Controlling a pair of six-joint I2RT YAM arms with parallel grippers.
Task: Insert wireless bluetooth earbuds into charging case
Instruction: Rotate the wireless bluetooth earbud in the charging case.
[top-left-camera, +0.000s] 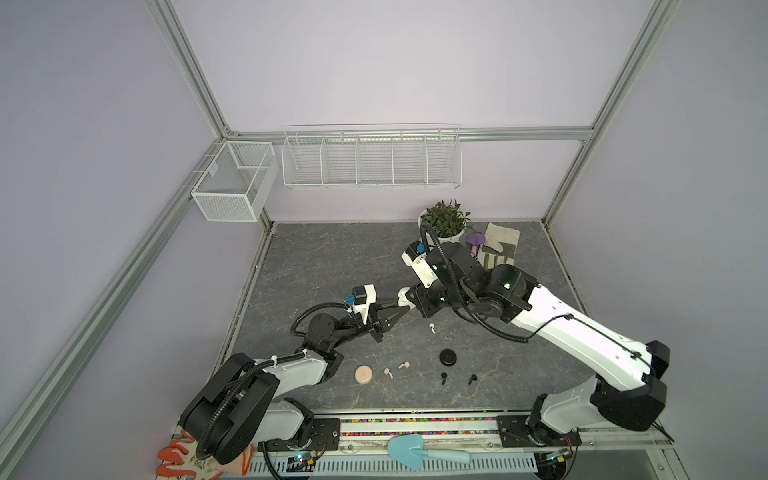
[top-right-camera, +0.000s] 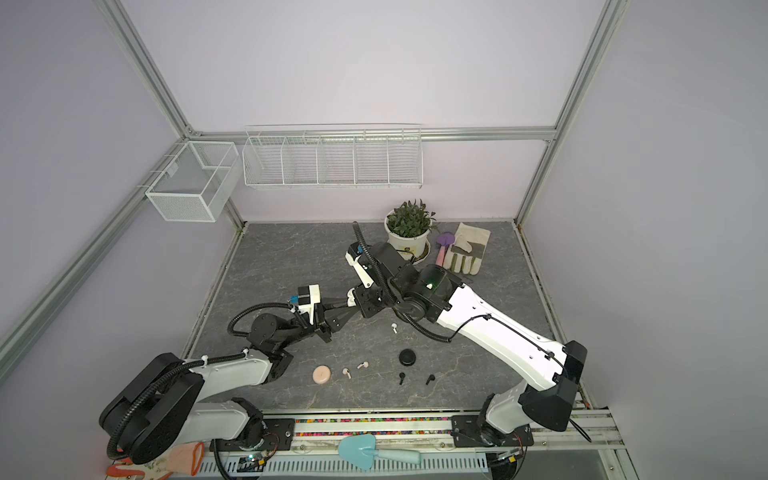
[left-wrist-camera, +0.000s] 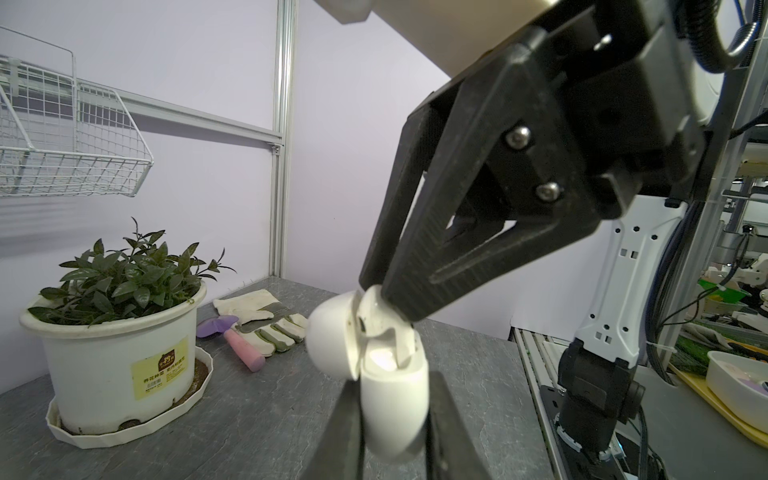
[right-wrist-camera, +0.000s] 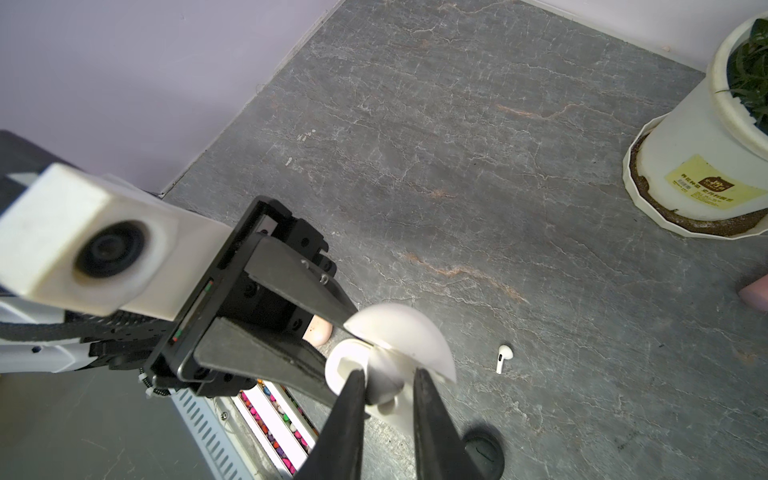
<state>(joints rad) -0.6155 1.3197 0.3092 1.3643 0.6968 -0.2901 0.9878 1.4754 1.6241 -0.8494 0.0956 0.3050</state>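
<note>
The white case (left-wrist-camera: 395, 399) hangs in the air over the worktop (top-left-camera: 332, 257), between the two arms. It is hinged open. The rounded lid stands out to one side of the body, and the mouth of the body points away from the left arm, toward the right fingers (left-wrist-camera: 374, 286). The long axis of the body runs in line with the left fingers (top-left-camera: 395, 311), which are clamped on it from both sides.

The right fingers meet the mouth of the case with only a narrow gap between them. A small white piece sits between their tips, at the rim. I cannot tell if they squeeze this piece or only touch it, and I cannot say for sure that it is an earbud.

One white earbud (top-left-camera: 432, 328) lies alone on the worktop near the right arm. Its long axis runs roughly far to near, with the head at the far end and the stem toward the robot's base.

Closer to the base, the pink earbuds (top-left-camera: 388, 372) lie a little apart from each other, just beside a pink puck (top-left-camera: 364, 374). The black earbuds (top-left-camera: 444, 377) lie near a black puck (top-left-camera: 448, 358), on its near side, with their stems pointing roughly toward the base.
</note>
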